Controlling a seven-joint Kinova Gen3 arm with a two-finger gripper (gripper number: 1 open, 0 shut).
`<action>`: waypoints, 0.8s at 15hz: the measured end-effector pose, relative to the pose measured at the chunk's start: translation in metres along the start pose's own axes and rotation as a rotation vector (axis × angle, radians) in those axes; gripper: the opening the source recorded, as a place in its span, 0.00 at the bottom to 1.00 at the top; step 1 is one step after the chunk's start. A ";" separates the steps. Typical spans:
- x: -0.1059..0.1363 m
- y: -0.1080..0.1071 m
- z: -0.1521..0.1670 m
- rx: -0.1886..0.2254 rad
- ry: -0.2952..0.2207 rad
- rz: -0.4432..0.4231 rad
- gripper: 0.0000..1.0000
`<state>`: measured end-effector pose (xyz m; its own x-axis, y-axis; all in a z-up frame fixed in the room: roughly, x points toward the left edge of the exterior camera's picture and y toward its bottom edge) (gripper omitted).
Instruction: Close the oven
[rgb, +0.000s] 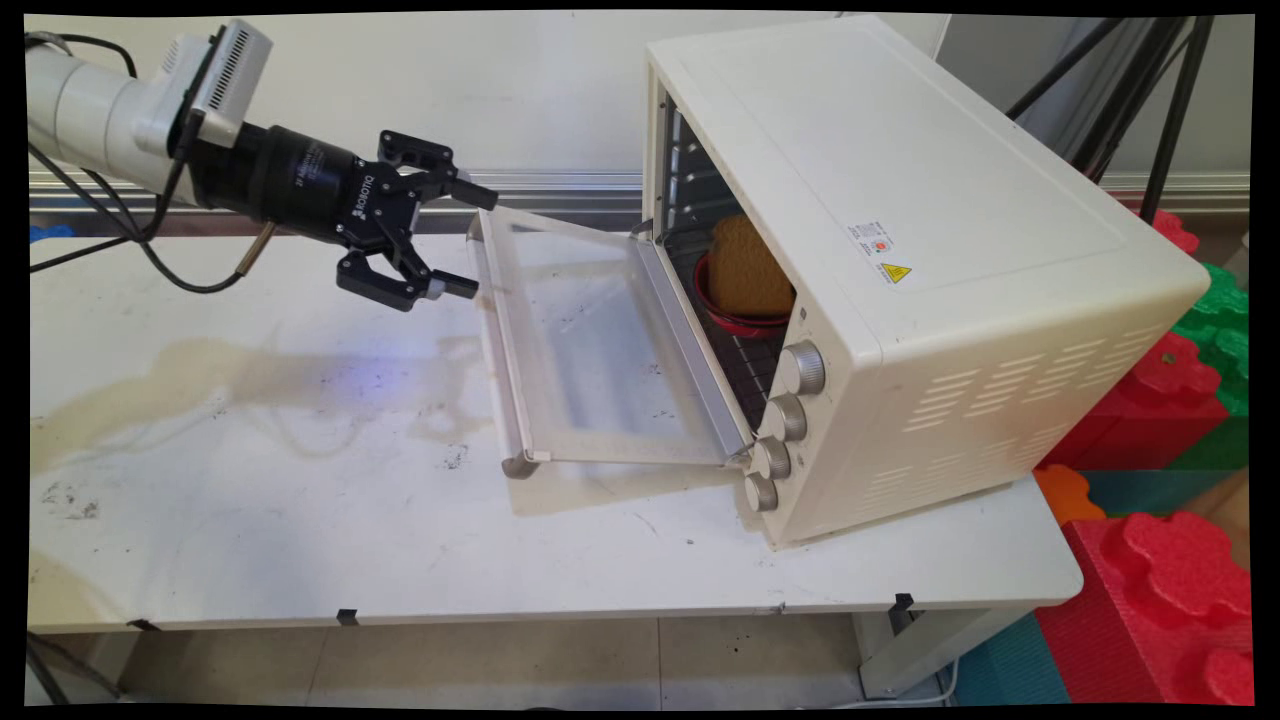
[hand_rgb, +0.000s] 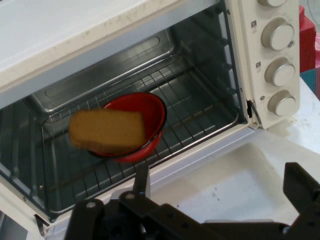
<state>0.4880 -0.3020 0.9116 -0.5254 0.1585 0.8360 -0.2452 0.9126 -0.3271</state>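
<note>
Just ahead of the gripper (rgb: 462, 240), a cream toaster oven (rgb: 900, 260) stands on the white table (rgb: 250, 500) with its glass door (rgb: 590, 340) dropped flat toward the arm. The black two-finger gripper hangs in the air with its fingers spread wide and nothing between them, its fingertips just short of the door's outer handle edge (rgb: 497, 340), one finger above that edge and one level with it. Open air lies under and behind the gripper, and bare tabletop spreads below it and toward the near side.

Beyond the door, straight along the gripper's line, the oven mouth stands open. One slice of toasted bread (hand_rgb: 107, 131) leans in one red bowl (hand_rgb: 150, 117) on the wire rack (hand_rgb: 195, 110), near the front of the cavity; free rack shows on both sides of the bowl. Four round knobs (rgb: 785, 420) run in one column down the oven's front panel, on the side of the mouth nearest the camera.

Across the tabletop below the gripper, tan stains (rgb: 200, 380) and dark scuffs mark the white surface. The table's near edge carries small black clips, and tiled floor shows under it. A pale wall with a metal rail (rgb: 560, 190) runs behind the arm. Past the oven, off the table's far end, red and green foam blocks (rgb: 1170, 560) are stacked, with black tripod legs (rgb: 1150, 90) rising behind them
</note>
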 end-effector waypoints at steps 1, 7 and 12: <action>0.000 0.000 -0.002 0.001 0.001 -0.003 1.00; -0.001 -0.001 -0.007 0.009 0.000 -0.018 1.00; -0.013 0.000 -0.014 0.016 -0.037 -0.039 1.00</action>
<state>0.5059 -0.2989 0.9065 -0.5453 0.1089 0.8312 -0.2787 0.9116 -0.3022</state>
